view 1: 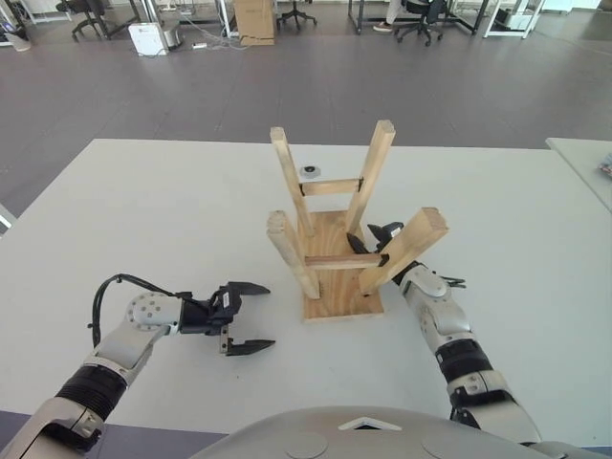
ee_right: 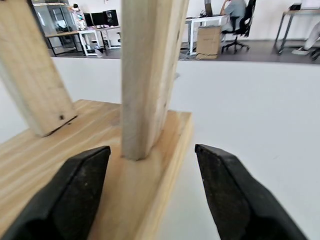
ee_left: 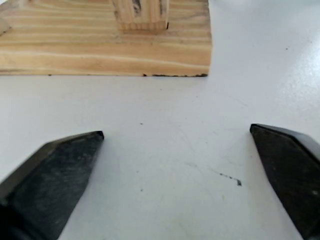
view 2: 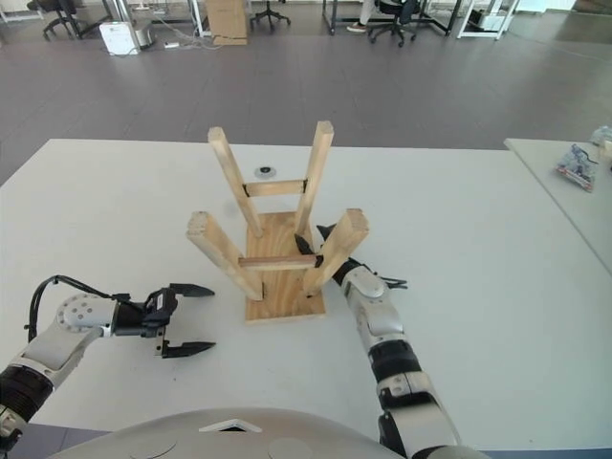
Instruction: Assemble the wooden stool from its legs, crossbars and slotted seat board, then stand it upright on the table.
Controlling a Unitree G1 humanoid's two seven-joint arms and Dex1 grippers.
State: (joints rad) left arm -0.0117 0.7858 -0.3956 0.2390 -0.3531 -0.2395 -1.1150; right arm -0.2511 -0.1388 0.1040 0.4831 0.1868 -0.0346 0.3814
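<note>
Left eye view: stool upside down at frame centre on the worktop; left gripper, lower left, jaws wide open, empty. Left wrist view: seat board beyond them. Right wrist view: right gripper jaws open astride a leg.

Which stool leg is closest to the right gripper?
The far leg on the robot's right: it alone stands inside the open right gripper.

Upturned stool on table; right pincer at its leg, left pincer spread
</note>
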